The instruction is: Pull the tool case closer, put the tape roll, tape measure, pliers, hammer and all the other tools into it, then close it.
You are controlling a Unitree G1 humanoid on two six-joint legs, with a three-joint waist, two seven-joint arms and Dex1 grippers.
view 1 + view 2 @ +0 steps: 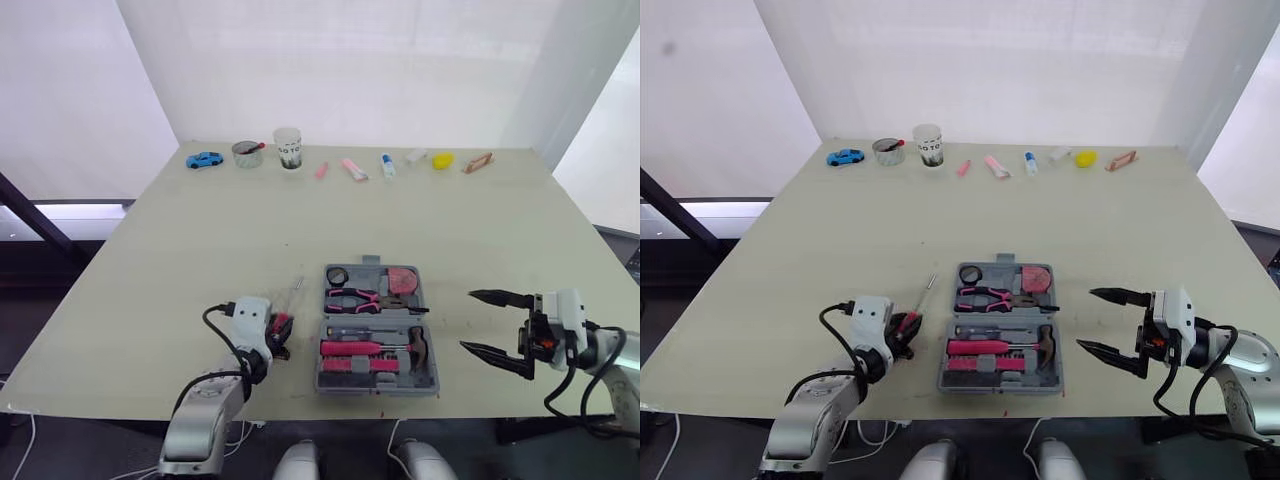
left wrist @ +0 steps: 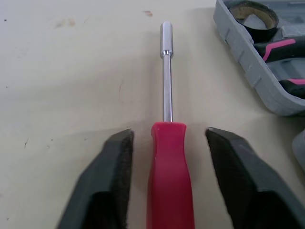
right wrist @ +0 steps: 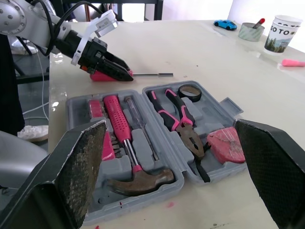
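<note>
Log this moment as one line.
left gripper: open astride red-handled nut driver | right gripper: open beside tool case | tool case: open, hammer and pliers inside

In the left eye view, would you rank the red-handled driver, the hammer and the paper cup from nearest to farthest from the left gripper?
1. The red-handled driver, between the open fingers of the left gripper.
2. The hammer, in the tool case to its right.
3. The paper cup, at the far edge of the table.

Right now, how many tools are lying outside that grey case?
1. A red-handled driver lies on the table just left of the tool case, between the open fingers of the left gripper. Something small could be hidden behind the arms.
</note>
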